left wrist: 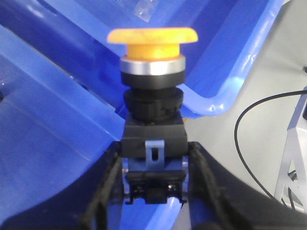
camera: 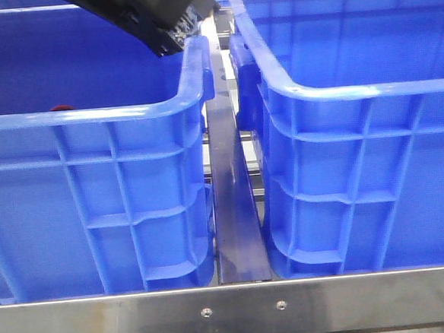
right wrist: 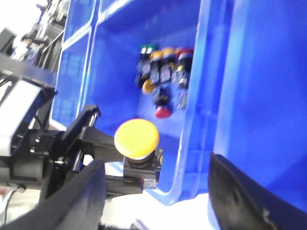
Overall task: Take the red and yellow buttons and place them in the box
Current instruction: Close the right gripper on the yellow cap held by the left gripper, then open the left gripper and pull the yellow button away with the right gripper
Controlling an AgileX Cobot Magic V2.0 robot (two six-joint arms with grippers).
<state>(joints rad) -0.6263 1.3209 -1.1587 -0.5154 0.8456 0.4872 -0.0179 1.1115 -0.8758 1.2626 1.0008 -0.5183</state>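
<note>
Left claw point(left wrist: 153, 191) – clamped on yellow button point(left wrist: 152, 48), cap pointing away from the fingers | held over left box's point(camera: 89, 115) rim corner | right claw point(right wrist: 158, 191) – apart, empty, watching from above

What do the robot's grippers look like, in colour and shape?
The left gripper has black, matte fingers with rough inner edges, widening toward the wrist. The right gripper shows two broad, dark, blurred fingers. No markings or cables on them are visible.
</note>
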